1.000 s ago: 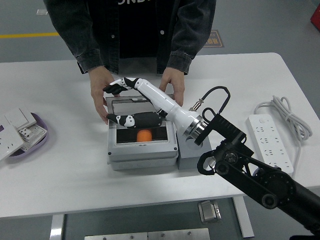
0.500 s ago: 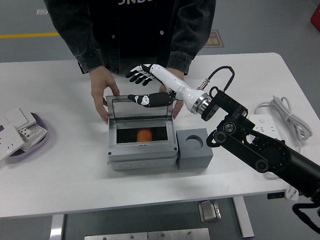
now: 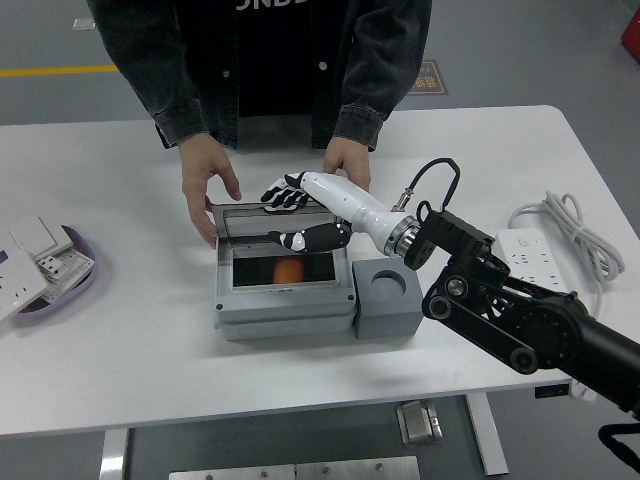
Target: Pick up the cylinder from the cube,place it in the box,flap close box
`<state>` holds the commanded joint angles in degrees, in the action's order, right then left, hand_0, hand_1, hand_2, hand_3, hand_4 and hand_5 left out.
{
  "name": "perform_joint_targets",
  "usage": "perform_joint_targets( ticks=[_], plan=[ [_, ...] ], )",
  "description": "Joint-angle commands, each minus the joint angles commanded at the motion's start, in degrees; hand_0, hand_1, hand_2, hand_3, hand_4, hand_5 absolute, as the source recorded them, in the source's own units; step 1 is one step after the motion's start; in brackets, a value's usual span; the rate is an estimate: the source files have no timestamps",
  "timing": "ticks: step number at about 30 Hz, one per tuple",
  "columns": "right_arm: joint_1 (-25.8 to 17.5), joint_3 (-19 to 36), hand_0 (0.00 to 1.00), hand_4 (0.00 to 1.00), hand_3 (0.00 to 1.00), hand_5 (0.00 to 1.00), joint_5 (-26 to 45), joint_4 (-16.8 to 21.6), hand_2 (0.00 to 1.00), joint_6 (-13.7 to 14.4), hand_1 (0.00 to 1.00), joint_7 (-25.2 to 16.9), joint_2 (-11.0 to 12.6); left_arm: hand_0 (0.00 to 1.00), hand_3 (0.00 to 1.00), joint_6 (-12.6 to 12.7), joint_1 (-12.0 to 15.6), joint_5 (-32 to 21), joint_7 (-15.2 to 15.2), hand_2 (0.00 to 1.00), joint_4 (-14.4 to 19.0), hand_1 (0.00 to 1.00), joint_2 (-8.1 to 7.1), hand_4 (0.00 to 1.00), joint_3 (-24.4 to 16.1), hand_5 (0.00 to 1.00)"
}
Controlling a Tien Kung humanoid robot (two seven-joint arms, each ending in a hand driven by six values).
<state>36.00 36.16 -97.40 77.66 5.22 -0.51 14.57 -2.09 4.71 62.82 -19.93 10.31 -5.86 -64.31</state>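
The right hand (fingers spread, holding nothing) sits over the box's lid. The orange cylinder lies inside. A person's hands hold the box.

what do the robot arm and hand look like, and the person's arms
The right hand has black fingers with white patches; a glossy white forearm leads to a silver wrist ring. A black cable loops above it. Behind it is a bulky black jointed arm. The person's dark denim sleeves have buttoned cuffs; their hands are bare.
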Motion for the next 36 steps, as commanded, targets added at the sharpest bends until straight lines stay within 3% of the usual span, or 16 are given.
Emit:
perform_joint_targets(
  ticks=[6, 10, 17, 21, 26, 29, 36],
  plan=[
    [-1.5, -1.9, 0.598, 0.721, 0.676, 0.275, -7.6, 7.6, 0.634, -1.3, 0.623, 4.4, 3.0, 0.624, 0.632, 0.1, 0.1, -0.9, 0.2, 0.594, 0.0, 0.629, -0.03, 0.695, 0.8, 0.22],
    [-3.0, -4.2, 0.593, 0.695, 0.677, 0.264, -11.9, 12.0, 0.634, -3.6, 0.623, 6.8, 5.0, 0.624, 0.633, 0.2, 0.2, -2.1, 0.5, 0.594, 0.0, 0.628, -0.18, 0.696, 1.7, 0.22],
    [-6.0, -3.4, 0.589, 0.684, 0.675, 0.272, -12.8, 13.5, 0.632, -4.1, 0.618, 7.2, 5.5, 0.624, 0.632, 0.2, 0.3, -2.9, 0.8, 0.594, 0.0, 0.628, -0.14, 0.695, 2.3, 0.219],
    [-7.4, 1.0, 0.579, 0.666, 0.684, 0.292, -12.7, 13.2, 0.64, -3.4, 0.619, 6.5, 5.6, 0.624, 0.633, 0.2, 0.4, -2.7, 0.7, 0.594, 0.0, 0.628, -0.14, 0.696, 2.2, 0.22],
    [-11.2, 8.9, 0.583, 0.667, 0.685, 0.293, -11.8, 16.1, 0.642, -2.6, 0.621, 5.7, 6.7, 0.624, 0.633, 0.3, 0.8, -2.8, 0.6, 0.594, 0.0, 0.627, -0.32, 0.696, 2.4, 0.221],
    [-14.2, 14.1, 0.583, 0.667, 0.685, 0.293, -8.6, 16.9, 0.642, -1.8, 0.621, 4.0, 6.2, 0.624, 0.633, 0.4, 1.1, -2.9, 0.4, 0.594, 0.0, 0.627, -0.34, 0.696, 2.4, 0.221],
    [-22.2, 28.0, 0.582, 0.668, 0.679, 0.295, 0.7, 12.5, 0.642, -0.9, 0.619, -2.5, 0.4, 0.623, 0.632, 0.4, 1.3, -3.8, 0.5, 0.593, 0.0, 0.627, -0.05, 0.696, 3.2, 0.222]
  ],
)
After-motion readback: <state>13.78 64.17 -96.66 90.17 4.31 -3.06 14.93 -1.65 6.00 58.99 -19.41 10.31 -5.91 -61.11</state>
